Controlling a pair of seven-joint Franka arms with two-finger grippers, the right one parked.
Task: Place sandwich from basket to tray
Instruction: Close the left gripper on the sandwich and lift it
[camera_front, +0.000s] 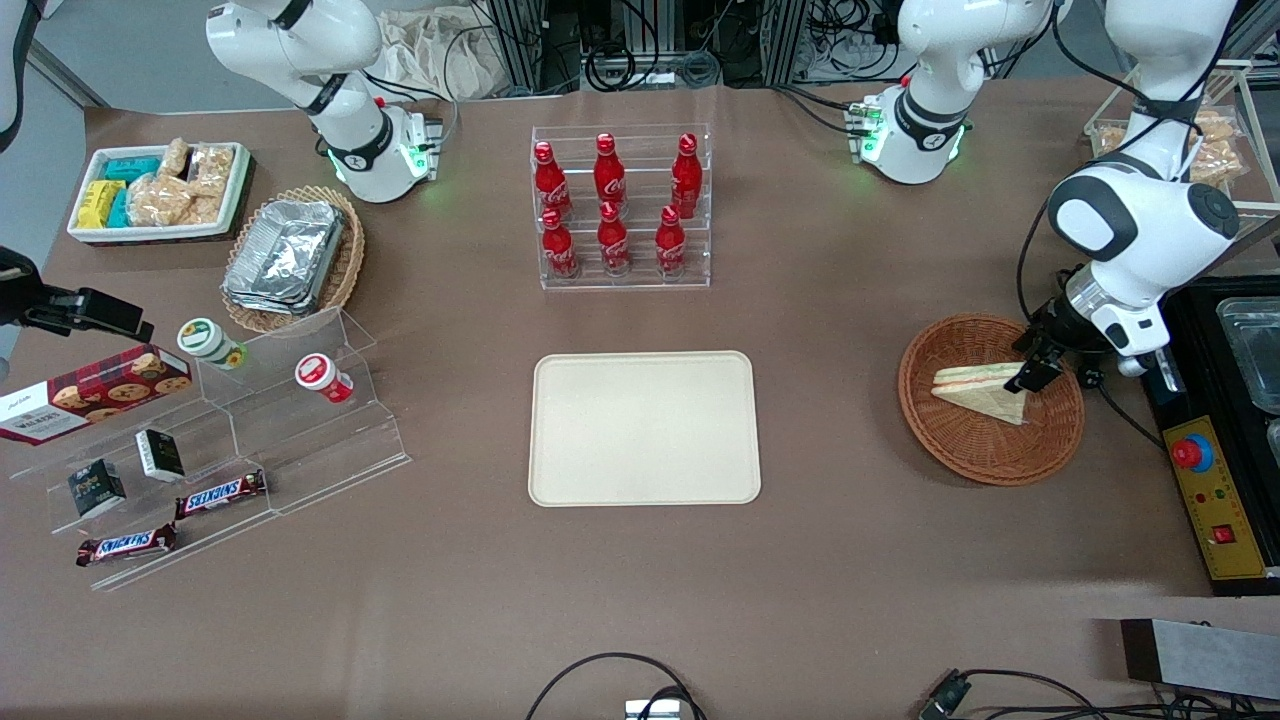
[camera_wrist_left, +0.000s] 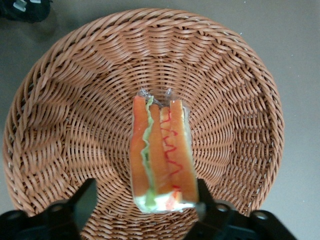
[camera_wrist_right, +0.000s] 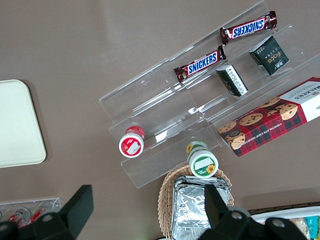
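Observation:
The sandwich (camera_front: 975, 392) is a clear-wrapped wedge of pale bread with orange and green layers. It lies in the round reddish-brown wicker basket (camera_front: 960, 460) at the working arm's end of the table. My gripper (camera_front: 1035, 370) hangs low over the basket, at the sandwich's end toward the black control box. In the left wrist view the gripper (camera_wrist_left: 145, 192) is open and straddles the sandwich (camera_wrist_left: 162, 155). One finger (camera_wrist_left: 205, 197) is right against the wrap, the other finger (camera_wrist_left: 85, 200) stands well off it over the basket (camera_wrist_left: 75, 110). The cream tray (camera_front: 645, 428) lies bare at mid-table.
A clear rack of red cola bottles (camera_front: 620, 205) stands farther from the front camera than the tray. A black control box with a red button (camera_front: 1215, 480) sits beside the basket. An acrylic step stand with snacks (camera_front: 220, 440), a foil-container basket (camera_front: 290, 255) and a white snack bin (camera_front: 160, 190) lie toward the parked arm's end.

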